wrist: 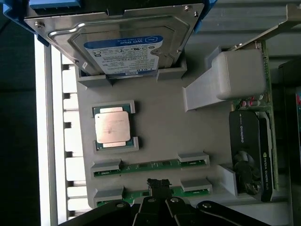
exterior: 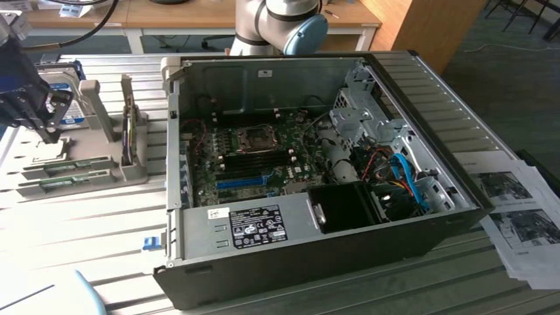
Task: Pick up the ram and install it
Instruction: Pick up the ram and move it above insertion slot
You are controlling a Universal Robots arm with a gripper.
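Beneath tool, ram flat across tray

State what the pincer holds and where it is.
The pincer is shut on nothing, above the middle of the ram.

- The arm rises at the back, its blue-capped joint in plain sight.
- The gripper hangs at the exterior view's left, pointing downward.
- Its fingers are closed together.

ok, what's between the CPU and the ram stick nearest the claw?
A second ram stick, per wrist view, lies between the CPU and the ram beneath the claw.
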